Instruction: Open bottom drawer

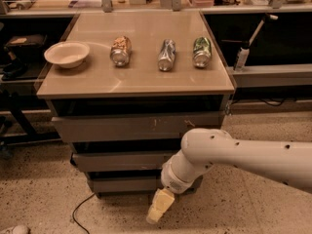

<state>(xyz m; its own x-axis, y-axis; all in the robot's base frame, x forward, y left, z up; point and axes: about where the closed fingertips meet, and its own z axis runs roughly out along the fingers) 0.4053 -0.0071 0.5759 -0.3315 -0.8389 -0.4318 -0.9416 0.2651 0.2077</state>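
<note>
The bottom drawer (124, 183) is the lowest of three grey-brown fronts under the beige tabletop (136, 79). It looks closed, its front a plain flat panel. The middle drawer (119, 161) and the top drawer (131, 127) sit above it. My gripper (159, 206) hangs from the white arm (234, 155), low near the floor, just in front of and slightly below the bottom drawer's right half. Its cream fingers point down and to the left.
On the tabletop lie a white bowl (67, 54) at the left and three cans on their sides (120, 50) (166, 54) (201, 51). A black cable (80, 209) runs over the speckled floor at the lower left. Cluttered benches stand behind and to both sides.
</note>
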